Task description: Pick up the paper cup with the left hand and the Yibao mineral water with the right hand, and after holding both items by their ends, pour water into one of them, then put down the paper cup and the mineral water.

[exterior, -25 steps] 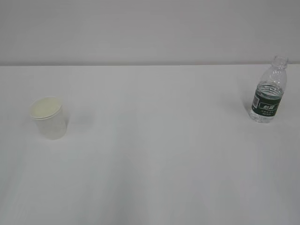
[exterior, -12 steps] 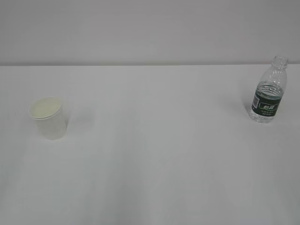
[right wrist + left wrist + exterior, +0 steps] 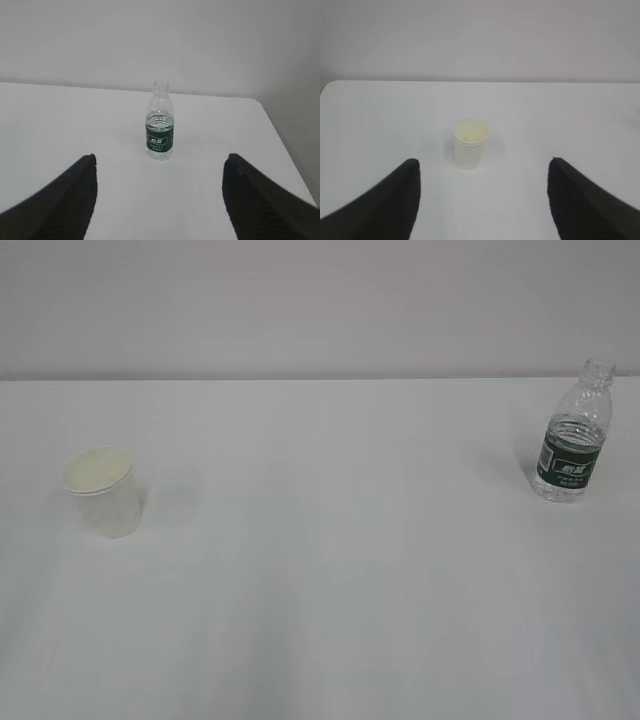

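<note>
End effectors visible only in wrist views: left (image 3: 482,200), right (image 3: 159,197), both agape.

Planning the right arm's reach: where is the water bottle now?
The water bottle stands upright at the table's far right in the exterior view, far from the paper cup.

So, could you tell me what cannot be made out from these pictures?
- Both arms: outside the exterior view.
- Left gripper and right gripper: only the dark, open fingers show, cut off by the bottom edge.
- Yibao mineral water: label characters too small to read in every view; no cap visible on it.
- Paper cup: contents unclear, its inside is pale and blurred.
</note>
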You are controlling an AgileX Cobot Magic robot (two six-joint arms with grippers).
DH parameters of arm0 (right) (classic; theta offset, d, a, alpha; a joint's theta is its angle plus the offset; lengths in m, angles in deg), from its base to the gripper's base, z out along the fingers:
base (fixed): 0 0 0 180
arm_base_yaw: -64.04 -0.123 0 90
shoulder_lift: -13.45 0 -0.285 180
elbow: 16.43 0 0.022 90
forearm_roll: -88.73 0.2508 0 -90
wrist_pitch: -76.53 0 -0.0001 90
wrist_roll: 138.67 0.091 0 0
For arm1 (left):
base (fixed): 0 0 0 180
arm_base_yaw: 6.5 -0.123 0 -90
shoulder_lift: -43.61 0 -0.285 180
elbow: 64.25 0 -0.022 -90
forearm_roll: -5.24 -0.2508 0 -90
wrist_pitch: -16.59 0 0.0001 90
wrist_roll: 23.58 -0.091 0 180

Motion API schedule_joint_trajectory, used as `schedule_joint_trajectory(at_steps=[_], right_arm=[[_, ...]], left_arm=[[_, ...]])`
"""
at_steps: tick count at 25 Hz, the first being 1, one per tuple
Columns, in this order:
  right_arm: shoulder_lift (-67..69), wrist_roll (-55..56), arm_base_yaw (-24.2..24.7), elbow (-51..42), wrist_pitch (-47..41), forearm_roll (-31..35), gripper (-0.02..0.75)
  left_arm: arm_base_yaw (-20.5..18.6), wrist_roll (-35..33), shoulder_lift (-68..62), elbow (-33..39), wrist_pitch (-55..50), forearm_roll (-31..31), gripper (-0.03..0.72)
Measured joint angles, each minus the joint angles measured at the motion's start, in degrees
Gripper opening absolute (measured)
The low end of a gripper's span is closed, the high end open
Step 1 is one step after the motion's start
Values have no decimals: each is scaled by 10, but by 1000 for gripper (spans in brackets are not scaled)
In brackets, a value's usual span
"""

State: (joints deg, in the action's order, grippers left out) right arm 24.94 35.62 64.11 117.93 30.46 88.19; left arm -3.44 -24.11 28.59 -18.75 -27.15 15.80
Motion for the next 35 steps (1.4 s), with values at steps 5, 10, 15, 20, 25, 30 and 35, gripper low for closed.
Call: schedule_joint_trajectory(at_steps=[5, 10, 15, 20, 25, 30, 35], right_arm=[[19, -39, 0, 0, 1, 35, 591], [27, -51, 0, -3, 9, 43, 591], [27, -59, 0, -37, 24, 52, 591], [27, -61, 0, -59, 39, 63, 591], [27, -61, 0, -79, 54, 70, 591], [32, -63, 0, -87, 68, 74, 591], [61, -76, 0, -87, 76, 83, 591]], left_arm=[[0, -12, -17, 0, 18, 0, 564], [0, -26, -21, 0, 21, -1, 564], [0, -28, -21, 0, 22, -6, 564], [0, -28, -21, 0, 22, -9, 564], [0, -29, -21, 0, 22, -9, 564], [0, -29, -21, 0, 22, -9, 564], [0, -29, -21, 0, 23, -9, 564]])
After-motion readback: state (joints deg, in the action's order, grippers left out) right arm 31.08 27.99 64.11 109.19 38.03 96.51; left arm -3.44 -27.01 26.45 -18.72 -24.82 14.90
